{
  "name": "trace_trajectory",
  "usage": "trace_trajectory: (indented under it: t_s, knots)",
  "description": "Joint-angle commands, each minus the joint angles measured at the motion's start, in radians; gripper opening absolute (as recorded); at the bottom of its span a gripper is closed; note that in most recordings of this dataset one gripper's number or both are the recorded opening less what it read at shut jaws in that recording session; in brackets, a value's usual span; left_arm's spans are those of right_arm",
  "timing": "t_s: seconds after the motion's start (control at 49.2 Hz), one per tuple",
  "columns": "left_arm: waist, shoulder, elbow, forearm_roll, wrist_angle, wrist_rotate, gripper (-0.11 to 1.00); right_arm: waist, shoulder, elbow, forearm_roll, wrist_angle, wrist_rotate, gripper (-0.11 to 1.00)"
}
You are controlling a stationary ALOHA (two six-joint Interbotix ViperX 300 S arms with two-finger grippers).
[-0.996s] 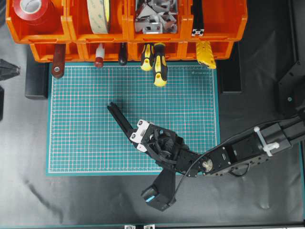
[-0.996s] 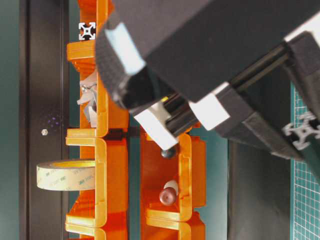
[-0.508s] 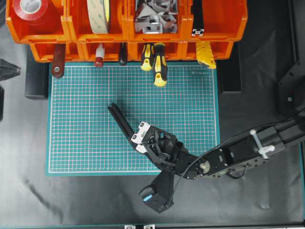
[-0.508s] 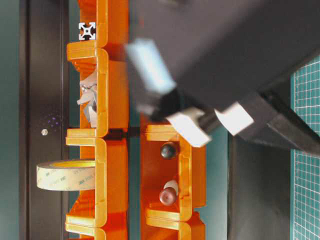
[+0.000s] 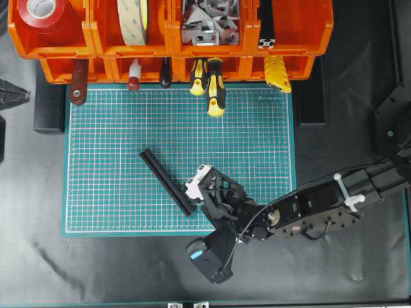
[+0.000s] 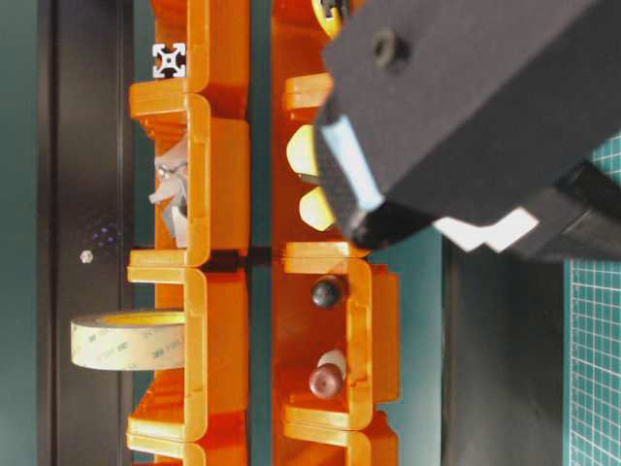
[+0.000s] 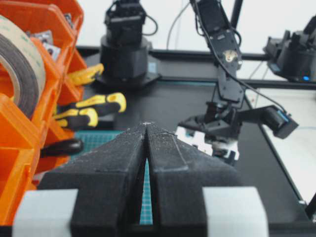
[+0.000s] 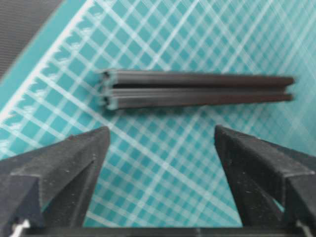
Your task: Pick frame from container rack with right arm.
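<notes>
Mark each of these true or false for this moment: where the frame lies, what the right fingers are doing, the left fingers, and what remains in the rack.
1. The frame lies flat on the green mat. True.
2. The right gripper is clamped on the frame. False: its fingers stand wide apart, and the frame lies beyond their tips, untouched.
3. The left gripper has its fingers closed together. True.
4. The container rack holds no other black bar. False: another slotted bar sits in its top right bin.
5. Both yellow-and-black screwdrivers lie loose in the middle of the mat. False: they stick out of a lower bin at the mat's far edge.
</notes>
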Motion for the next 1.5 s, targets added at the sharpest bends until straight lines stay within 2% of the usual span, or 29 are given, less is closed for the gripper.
trace_trajectory:
  t_s: [0.0,0.183,0.264,0.508,0.691,1.036,1.321,1.483]
  knots:
    - [0.008,0.002,-0.014,0.003,-0.006,-0.003,0.00,0.003,-0.026,0.002,0.080,-0.012,0.000,0.85]
    - [0.009,-0.003,-0.017,0.003,-0.005,-0.003,0.00,0.003,-0.052,0.015,0.124,0.005,0.008,0.85]
    - [0.009,-0.003,-0.017,0.003,-0.003,-0.003,0.00,-0.002,-0.080,0.008,0.135,0.021,0.048,0.85]
    - [0.009,-0.005,-0.017,0.003,-0.003,-0.003,0.00,-0.023,-0.222,0.012,0.138,0.017,0.337,0.85]
    - [0.009,-0.005,-0.017,0.003,-0.003,-0.006,0.00,-0.020,-0.374,0.072,0.129,-0.009,0.472,0.85]
    - [0.011,-0.009,-0.018,0.003,-0.003,-0.005,0.00,-0.031,-0.634,0.166,0.127,-0.035,0.541,0.84]
    - [0.009,-0.012,-0.020,0.003,-0.005,-0.005,0.00,-0.043,-0.893,0.328,0.127,-0.081,0.637,0.83]
    - [0.011,-0.011,-0.018,0.003,-0.003,-0.003,0.00,-0.046,-1.032,0.400,0.127,-0.083,0.647,0.81]
